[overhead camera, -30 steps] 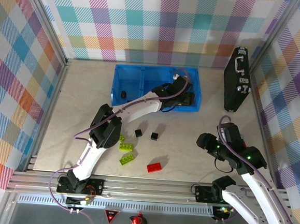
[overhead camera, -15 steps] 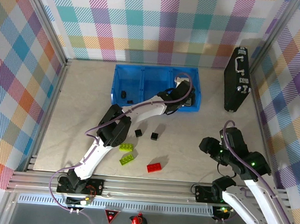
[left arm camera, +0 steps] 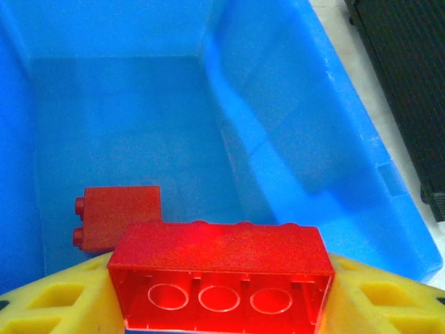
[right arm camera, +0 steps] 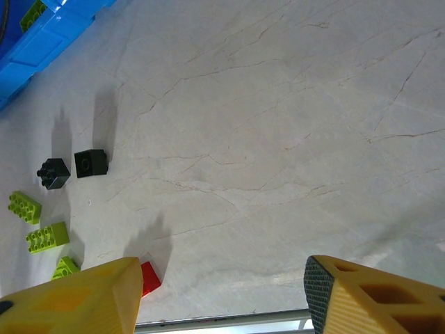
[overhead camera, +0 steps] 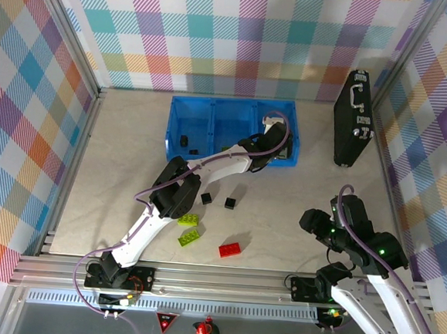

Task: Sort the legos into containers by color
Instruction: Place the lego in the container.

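Observation:
My left gripper (overhead camera: 275, 145) hangs over the right-hand compartment of the blue tray (overhead camera: 213, 108) and is shut on a red brick (left arm camera: 221, 268), held underside toward the camera between the yellow fingers. A second red brick (left arm camera: 118, 214) lies on that compartment's floor. Two black cubes (overhead camera: 185, 140) sit in the left compartment. On the table lie two black cubes (overhead camera: 206, 199) (overhead camera: 230, 203), lime-green bricks (overhead camera: 188, 219) (overhead camera: 189, 236) and a red brick (overhead camera: 230, 249). My right gripper (overhead camera: 312, 220) stands open above bare table at the near right, nothing between its fingers (right arm camera: 375, 299).
A black briefcase (overhead camera: 353, 119) stands against the right wall, close to the tray's right end. In the right wrist view a green brick (right arm camera: 31, 12) lies inside the tray. The metal rail (overhead camera: 223, 275) runs along the near table edge.
The left gripper with its red brick has shifted slightly right over the right compartment. The right arm has drawn back toward the near edge and a little to the right.

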Controlling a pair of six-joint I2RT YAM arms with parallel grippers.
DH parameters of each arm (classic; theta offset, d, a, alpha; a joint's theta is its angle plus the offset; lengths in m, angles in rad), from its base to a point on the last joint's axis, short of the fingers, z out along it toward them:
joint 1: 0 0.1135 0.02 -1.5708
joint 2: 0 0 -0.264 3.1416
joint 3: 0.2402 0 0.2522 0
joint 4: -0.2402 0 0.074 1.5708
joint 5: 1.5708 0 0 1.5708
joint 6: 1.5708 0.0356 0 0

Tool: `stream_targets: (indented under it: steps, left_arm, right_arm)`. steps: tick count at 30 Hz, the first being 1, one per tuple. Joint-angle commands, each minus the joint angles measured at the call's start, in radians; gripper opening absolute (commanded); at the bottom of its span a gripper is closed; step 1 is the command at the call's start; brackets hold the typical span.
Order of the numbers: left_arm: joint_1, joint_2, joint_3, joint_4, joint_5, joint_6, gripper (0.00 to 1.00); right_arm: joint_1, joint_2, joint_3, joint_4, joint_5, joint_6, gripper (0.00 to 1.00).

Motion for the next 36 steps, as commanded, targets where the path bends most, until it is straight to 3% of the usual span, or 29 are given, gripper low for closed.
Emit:
stream_targets:
  steps: [1, 36]
  left_arm:
    - [-0.007, 0.007, 0.034, 0.009, -0.006, -0.007, 0.32]
    - [-0.007, -0.069, -0.005, -0.006, 0.009, 0.02, 0.68]
  right_arm:
    - [-0.007, -0.008, 0.03, -0.022, 0.015, 0.008, 0.64]
    - [-0.007, 0.014, 0.046, -0.022, 0.013, -0.022, 0.65]
